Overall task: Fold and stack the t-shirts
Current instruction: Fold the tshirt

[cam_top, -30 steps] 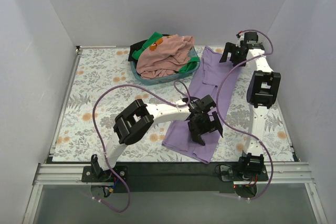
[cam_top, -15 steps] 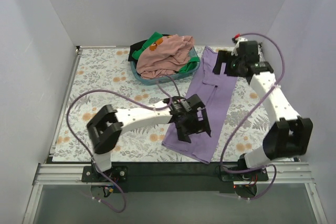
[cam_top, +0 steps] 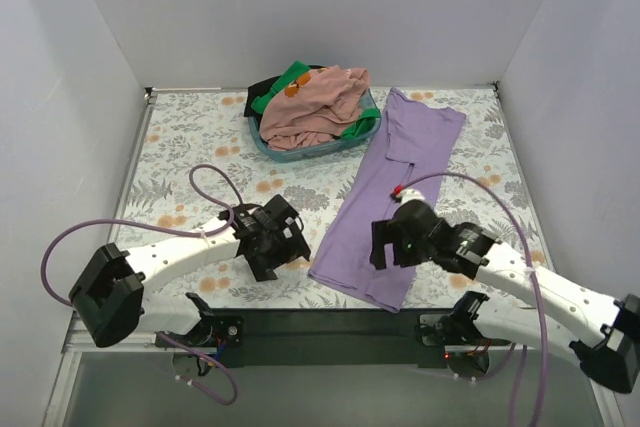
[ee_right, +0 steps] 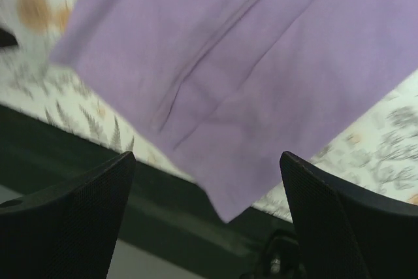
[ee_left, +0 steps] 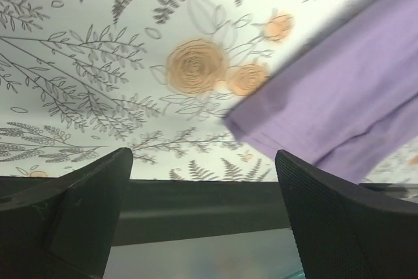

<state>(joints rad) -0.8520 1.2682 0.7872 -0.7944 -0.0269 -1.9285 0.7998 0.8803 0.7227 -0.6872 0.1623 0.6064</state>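
Right, both my ends gape wide and hold nothing: my left gripper (cam_top: 273, 257) hovers over the table (cam_top: 190, 137) in front of the basket (cam_top: 262, 143), my right gripper (cam_top: 388, 247) over the near hem of the purple shirt (cam_top: 395, 179), which stretches as a long strip from beside the basket's right. I'd pinch both near corners through all layers, then carry them level towards the basket end.

Plain white walls (cam_top: 320, 7) enclosed the worktop (cam_top: 180, 147) on left, far and right; its floral-printed cover met a dark strip (cam_top: 300, 323) nearest.
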